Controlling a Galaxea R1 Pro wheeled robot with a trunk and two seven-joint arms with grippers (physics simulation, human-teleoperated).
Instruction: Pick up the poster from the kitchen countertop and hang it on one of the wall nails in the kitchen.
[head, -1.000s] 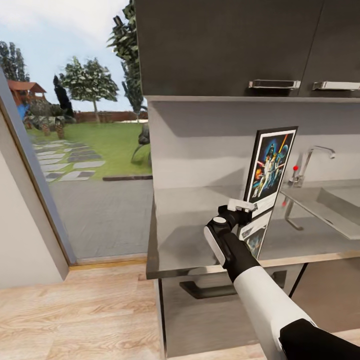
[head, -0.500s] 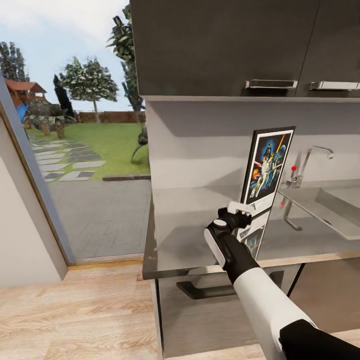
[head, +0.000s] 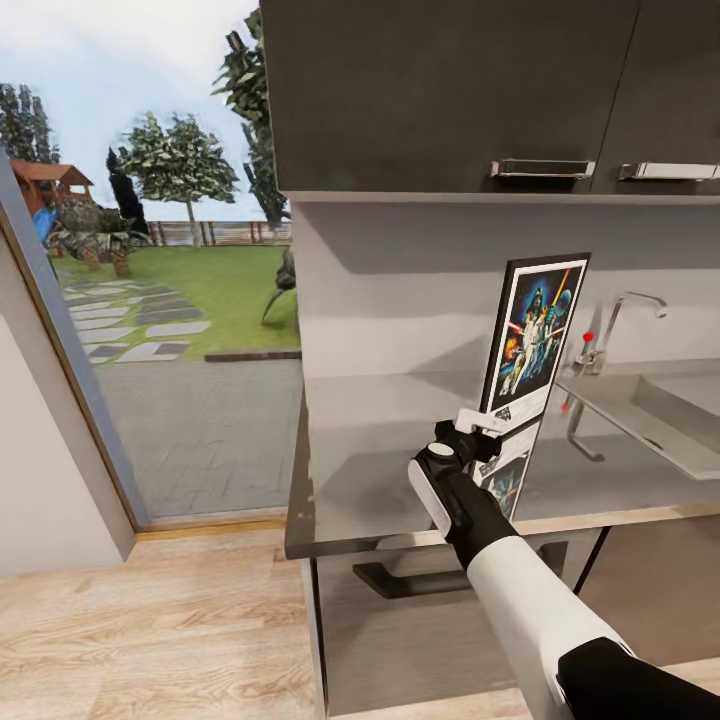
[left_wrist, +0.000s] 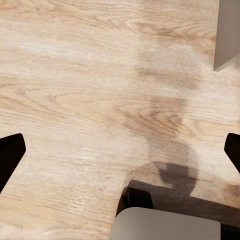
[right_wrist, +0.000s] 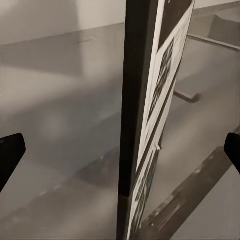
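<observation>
The black-framed poster (head: 532, 335) with blue space-film art stands upright on the grey metal countertop (head: 385, 450), beside the sink. My right gripper (head: 488, 428) is at the poster's lower left corner, just above the worktop. In the right wrist view the poster's dark frame edge (right_wrist: 134, 110) runs between the wide-apart fingertips (right_wrist: 10, 155), so the right gripper (right_wrist: 120, 150) is open around it without touching. My left gripper (left_wrist: 120, 155) is open over the wooden floor (left_wrist: 75, 100), with nothing between its fingers.
A sink (head: 665, 405) with a chrome faucet (head: 625, 320) lies right of the poster. Dark upper cabinets (head: 450, 90) hang overhead. A glass door (head: 150, 300) onto a garden is at the left. A drawer handle (head: 400, 580) sits under the counter edge.
The whole head view has shifted slightly. My right gripper has edged a little lower at the poster's bottom corner. The poster stands as before.
</observation>
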